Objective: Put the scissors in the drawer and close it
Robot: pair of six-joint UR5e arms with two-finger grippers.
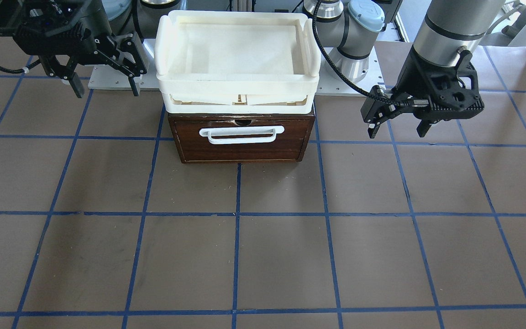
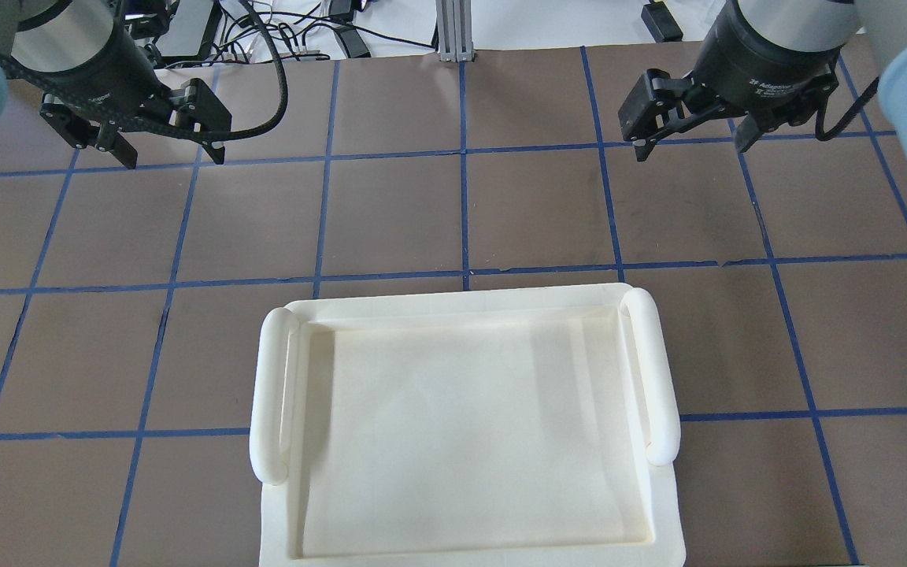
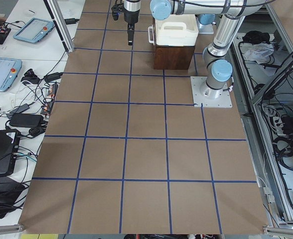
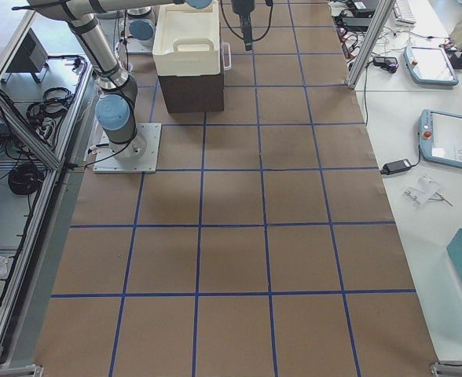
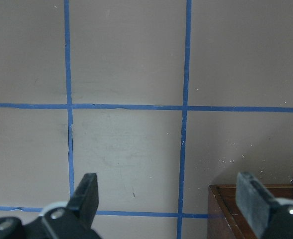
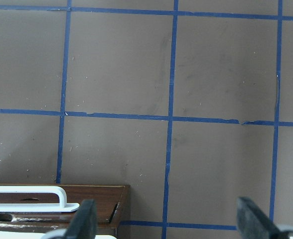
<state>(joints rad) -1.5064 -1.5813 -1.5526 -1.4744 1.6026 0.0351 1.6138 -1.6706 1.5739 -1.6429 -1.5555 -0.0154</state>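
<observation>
The drawer (image 1: 242,151) has a dark brown wooden front and a white bar handle (image 1: 242,135), and it sits shut in its cabinet. The scissors show in no view. My left gripper (image 1: 397,132) hangs open and empty above the table beside the cabinet, and it also shows in the overhead view (image 2: 172,157). My right gripper (image 1: 107,91) hangs open and empty on the cabinet's other side, and it also shows in the overhead view (image 2: 690,150). The left wrist view shows a cabinet corner (image 5: 256,209). The right wrist view shows the handle (image 6: 27,196).
A cream-white plastic tray (image 1: 238,82) sits on top of the cabinet and holds nothing in the overhead view (image 2: 465,315). The brown table has a blue tape grid (image 1: 238,212). Tablets and cables lie on side benches (image 3: 17,64).
</observation>
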